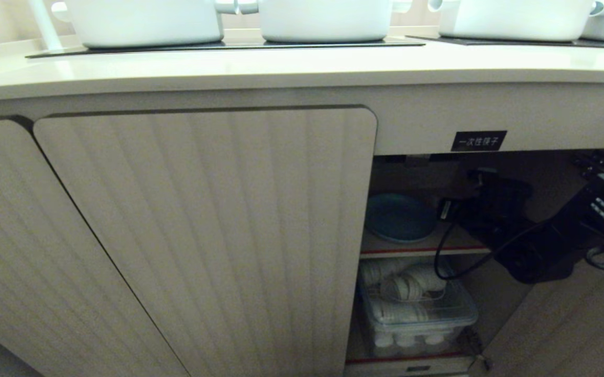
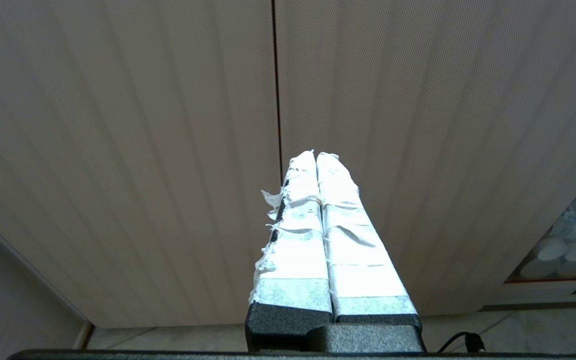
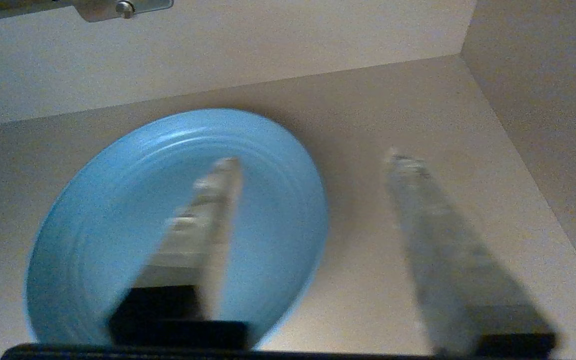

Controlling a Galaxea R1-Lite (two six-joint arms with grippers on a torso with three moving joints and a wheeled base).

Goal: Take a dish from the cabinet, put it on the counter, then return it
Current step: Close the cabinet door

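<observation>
Right gripper point(image 3: 312, 155) reaching inside the open cabinet point(image 1: 202, 235), fingers spread apart, nothing pinched. Dish point(image 3: 118, 200) flat on the inner shelf point(image 3: 392, 125), under one finger, the other finger over bare shelf beside it. Counter point(image 1: 281, 68) above. Left gripper point(image 2: 316, 156) parked facing a closed ribbed door point(image 2: 118, 150), fingers pressed together.

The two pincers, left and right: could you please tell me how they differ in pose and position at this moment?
The left pincer has its taped fingers pressed together, while the right pincer has its fingers spread apart. The left pincer faces the ribbed cabinet doors from outside; the right pincer reaches inside the cabinet, over the shelf. The right pincer has one finger in front of the blue plate; the left pincer is near nothing to pick up. Neither holds anything.
</observation>
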